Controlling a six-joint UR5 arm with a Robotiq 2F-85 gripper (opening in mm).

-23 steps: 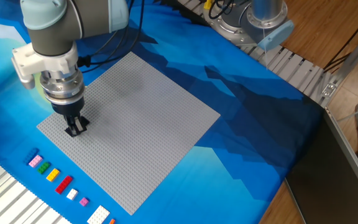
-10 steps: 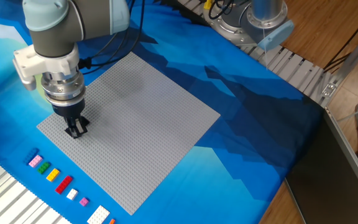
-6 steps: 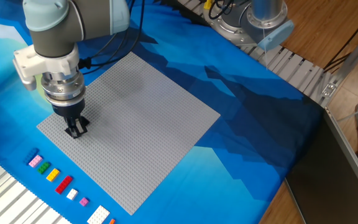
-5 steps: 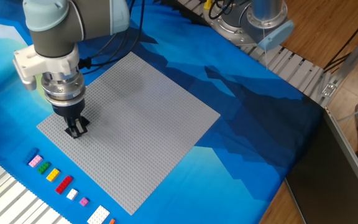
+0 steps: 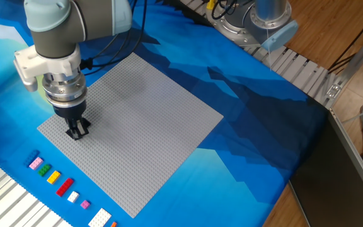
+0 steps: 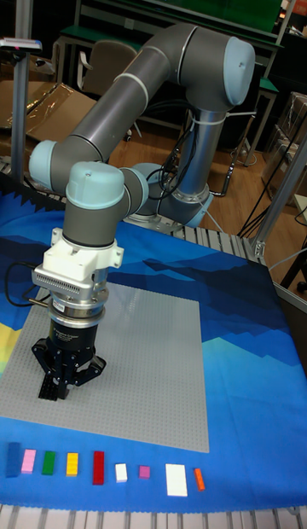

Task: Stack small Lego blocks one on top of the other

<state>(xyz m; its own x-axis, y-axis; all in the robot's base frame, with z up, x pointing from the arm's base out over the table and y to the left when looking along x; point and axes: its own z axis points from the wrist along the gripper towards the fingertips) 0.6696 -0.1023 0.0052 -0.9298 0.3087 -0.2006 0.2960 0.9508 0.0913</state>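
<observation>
While the gripper [image 6: 62, 391] stands tip-down on the grey studded baseplate [image 5: 144, 120], fingers drawn together on what looks like a black brick, though this cannot be told surely, the coloured bricks [image 6: 72, 464] lie in a row on the blue cloth [image 5: 251, 126], near its front edge.

From my station I read a grey studded baseplate [image 6: 145, 358] on a cloth [image 5: 244, 126] patterned in jagged light and dark blue. The row of bricks runs blue [image 6: 12, 459], pink [image 6: 29, 462], green [image 6: 49, 462], yellow [image 6: 72, 464], red [image 6: 98, 467], white [image 6: 121, 472], purple [image 6: 144, 472], a larger white [image 6: 176, 479] and what looks like orange [image 6: 199, 479]. The gripper [image 6: 65, 391] is black; the arm [image 6: 128, 111] grey with pale blue caps.
</observation>
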